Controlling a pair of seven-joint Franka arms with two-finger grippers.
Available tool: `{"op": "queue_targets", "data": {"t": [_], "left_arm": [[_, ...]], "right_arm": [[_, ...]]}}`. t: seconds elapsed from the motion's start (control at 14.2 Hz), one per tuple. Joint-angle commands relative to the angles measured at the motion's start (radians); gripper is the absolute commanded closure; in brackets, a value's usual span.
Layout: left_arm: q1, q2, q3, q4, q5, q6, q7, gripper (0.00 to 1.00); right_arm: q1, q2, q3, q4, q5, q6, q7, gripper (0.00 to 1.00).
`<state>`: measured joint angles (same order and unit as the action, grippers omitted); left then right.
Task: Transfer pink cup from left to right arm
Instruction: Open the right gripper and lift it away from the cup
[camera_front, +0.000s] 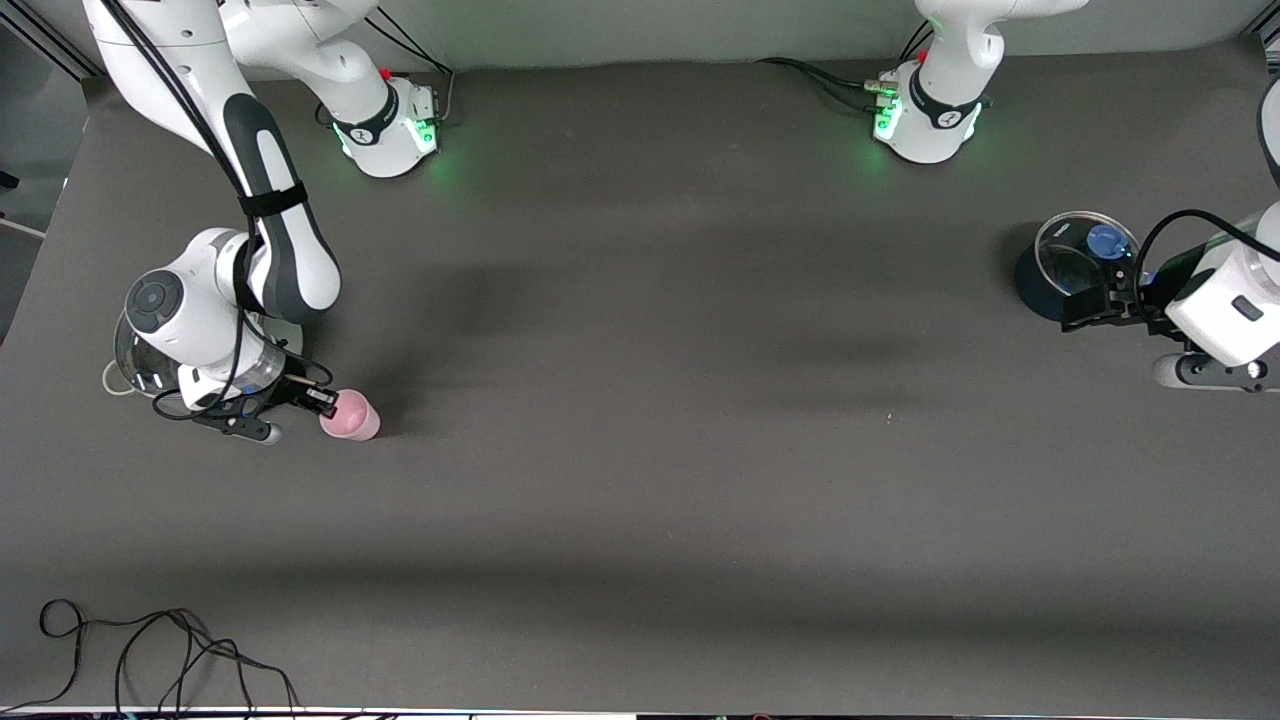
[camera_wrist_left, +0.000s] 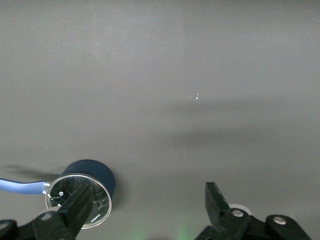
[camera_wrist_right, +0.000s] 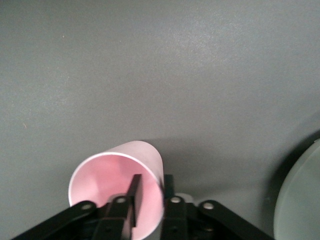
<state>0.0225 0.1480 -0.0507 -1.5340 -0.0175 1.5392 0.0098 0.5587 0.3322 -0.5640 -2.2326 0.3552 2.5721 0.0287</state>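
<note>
The pink cup (camera_front: 350, 415) stands on the table at the right arm's end, with the right gripper (camera_wrist_right: 150, 192) opening around its rim, one finger inside and one outside the wall. It's a small pale pink tumbler, no handle, open mouth up and nothing visible inside. Just beside it, under the right wrist, sits a pot with a glass lid (camera_front: 135, 365). Over at the other end, the left gripper (camera_wrist_left: 145, 207) hangs spread wide, holding nothing, near a dark blue pot (camera_front: 1050, 280) with a glass lid on it.
</note>
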Motion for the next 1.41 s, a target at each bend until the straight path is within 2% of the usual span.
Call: {"op": "queue_targets", "data": {"t": [0.0,0.14,0.28,0.35,0.42,0.57,0.64,0.92,1.13,1.34], "left_arm": [[0.001,-0.015,0.000,-0.005,-0.009,-0.001,0.007,0.00],[0.001,-0.015,0.000,-0.003,-0.009,-0.005,0.007,0.00],[-0.001,-0.018,-0.003,-0.003,-0.007,-0.010,0.009,0.00],[-0.010,-0.018,-0.006,-0.003,0.004,-0.010,0.009,0.00],[-0.009,-0.018,-0.006,-0.003,0.004,-0.010,0.009,0.00],[-0.004,-0.018,-0.003,-0.003,0.004,-0.007,0.010,0.00],[-0.009,-0.018,0.000,-0.003,0.002,-0.007,0.010,0.00],[-0.055,-0.021,0.040,-0.003,0.001,-0.007,0.010,0.00],[-0.056,-0.021,0.041,-0.003,-0.001,-0.008,0.010,0.00],[-0.050,-0.024,0.040,-0.002,-0.004,-0.008,0.010,0.00]], "right_arm": [[0.004,-0.016,-0.007,0.005,0.033,-0.001,-0.036,0.43],[0.010,-0.024,-0.008,0.007,0.027,-0.003,-0.039,0.34],[0.012,-0.050,-0.017,0.019,0.019,-0.016,-0.035,0.06],[0.013,-0.076,-0.026,0.037,0.010,-0.071,-0.033,0.00],[0.017,-0.090,-0.037,0.075,-0.031,-0.154,-0.032,0.00],[0.017,-0.108,-0.077,0.187,-0.183,-0.316,-0.024,0.00],[0.017,-0.113,-0.086,0.247,-0.215,-0.398,-0.024,0.00],[0.018,-0.163,-0.099,0.419,-0.234,-0.686,-0.012,0.00],[0.018,-0.211,-0.096,0.536,-0.298,-0.873,0.011,0.00],[0.017,-0.213,-0.097,0.695,-0.315,-1.067,0.011,0.00]]}}
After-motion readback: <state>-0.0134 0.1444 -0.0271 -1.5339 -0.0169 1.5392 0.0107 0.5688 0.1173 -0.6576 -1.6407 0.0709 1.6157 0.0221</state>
